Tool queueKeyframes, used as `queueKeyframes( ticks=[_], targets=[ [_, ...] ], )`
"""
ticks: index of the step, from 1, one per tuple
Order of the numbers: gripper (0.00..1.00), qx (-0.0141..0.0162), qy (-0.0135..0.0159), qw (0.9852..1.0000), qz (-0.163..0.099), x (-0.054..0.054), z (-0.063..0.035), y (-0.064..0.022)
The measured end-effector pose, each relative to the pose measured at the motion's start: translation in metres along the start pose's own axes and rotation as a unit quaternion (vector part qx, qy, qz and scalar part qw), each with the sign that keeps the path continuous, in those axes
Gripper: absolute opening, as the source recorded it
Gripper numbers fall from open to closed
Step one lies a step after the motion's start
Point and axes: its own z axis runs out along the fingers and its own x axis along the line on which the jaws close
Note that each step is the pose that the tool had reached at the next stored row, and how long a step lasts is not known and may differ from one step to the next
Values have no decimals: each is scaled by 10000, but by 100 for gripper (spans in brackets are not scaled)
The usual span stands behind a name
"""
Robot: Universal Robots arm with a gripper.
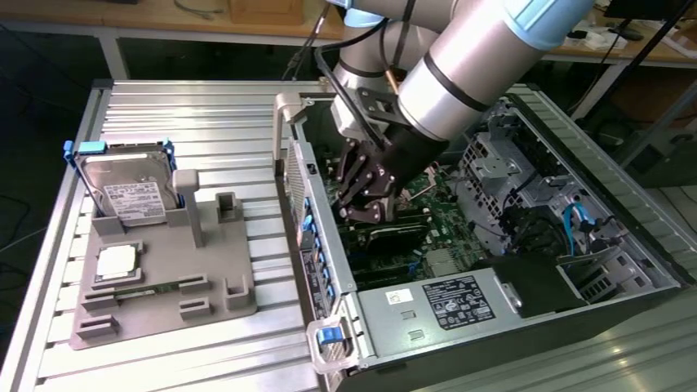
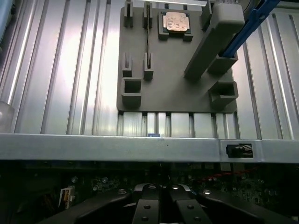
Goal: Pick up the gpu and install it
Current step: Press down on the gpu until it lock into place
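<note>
Hovering shut, end effector (image 1: pixel 365 214) inside case (image 1: pixel 326 269) wall.

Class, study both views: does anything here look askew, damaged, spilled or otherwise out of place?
Nothing stands out. The hard drive stands upright in its grey holder, the small chip lies flat in its recess, and the hand sits shut inside the open computer case.
</note>
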Motion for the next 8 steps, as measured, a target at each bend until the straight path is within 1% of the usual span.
queueKeyframes(
  ticks=[4, 7, 8],
  targets=[
    [11, -5, -1, 10000, -15, 22, 62, -22],
    [11, -21, 21, 10000, -9, 21, 62, -25],
    [11, -22, 24, 10000, -7, 20, 60, -25]
  ],
)
